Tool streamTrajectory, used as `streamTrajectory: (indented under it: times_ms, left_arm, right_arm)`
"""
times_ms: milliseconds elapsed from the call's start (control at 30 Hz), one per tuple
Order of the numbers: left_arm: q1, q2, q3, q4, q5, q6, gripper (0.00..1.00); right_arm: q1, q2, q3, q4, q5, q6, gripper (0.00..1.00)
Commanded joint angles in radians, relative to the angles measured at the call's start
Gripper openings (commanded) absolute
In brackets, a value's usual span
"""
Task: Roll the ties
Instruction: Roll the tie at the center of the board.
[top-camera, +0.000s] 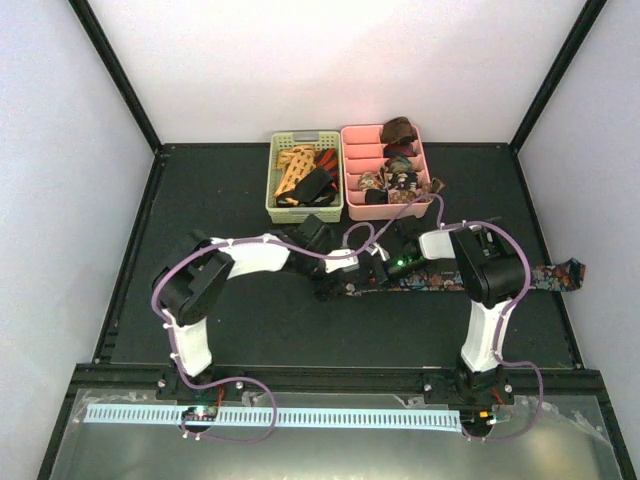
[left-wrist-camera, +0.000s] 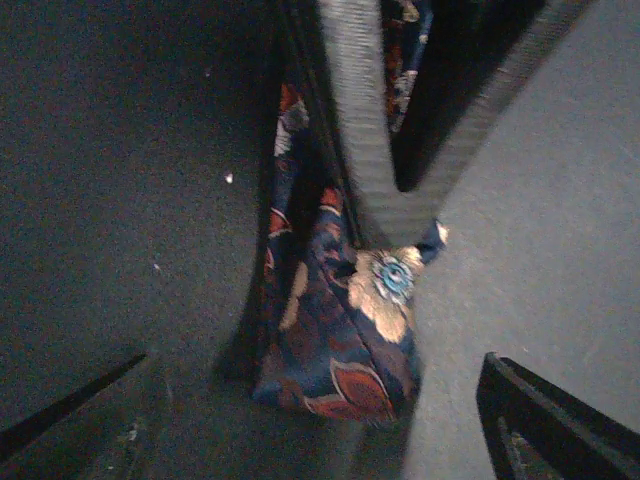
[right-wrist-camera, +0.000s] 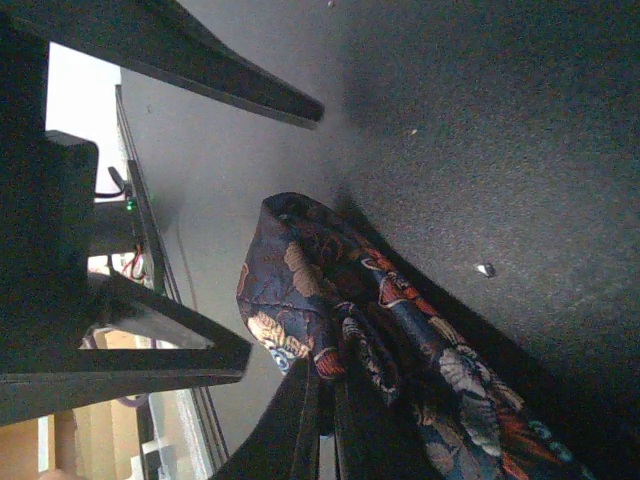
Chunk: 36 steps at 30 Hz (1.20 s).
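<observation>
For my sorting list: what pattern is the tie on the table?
The tie is dark navy with multicoloured flowers, clearest in the left wrist view.

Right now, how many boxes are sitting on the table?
2. A pale green basket sits at the back of the table, and a pink tray stands right beside it, on its right. None looks hidden.

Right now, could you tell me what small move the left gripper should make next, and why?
Probably close the left gripper on the tie at its bunched end: the jaws stand open either side of it, while the right gripper pinches the fabric there.
</observation>
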Motion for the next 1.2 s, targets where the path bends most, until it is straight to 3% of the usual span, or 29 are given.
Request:
streamTrajectory:
  times_ms: [0,133,533,633,900,1167]
  left_arm:
    - [0.004,-0.102,-0.082,0.178,0.077,0.015,0.91]
    - [-0.003,-0.074,-0.1,0.242,0.049,0.047,0.99]
    - [-0.037,0.024,-0.122,0.35,0.026,0.106,0.95]
    - [-0.039,0.047,-0.11,0.344,0.022,0.102,0.88]
    - [-0.036,0.069,-0.09,0.281,-0.001,0.09,0.47]
    - [-0.023,0.042,-0.111,0.235,0.009,0.085,0.33]
  right_arm:
    - [0.001,0.026,0.002,-0.007,0.031,-0.026,0.02]
    - [0.0,0.021,0.003,-0.004,0.013,-0.024,0.02]
    - [0.0,-0.007,0.037,-0.043,-0.013,-0.035,0.02]
    - [0.0,-0.006,0.051,-0.056,-0.019,-0.039,0.02]
    - [0.0,-0.011,0.083,-0.103,-0.031,-0.052,0.02]
    - [-0.03,-0.01,0.116,-0.183,0.039,-0.119,0.02]
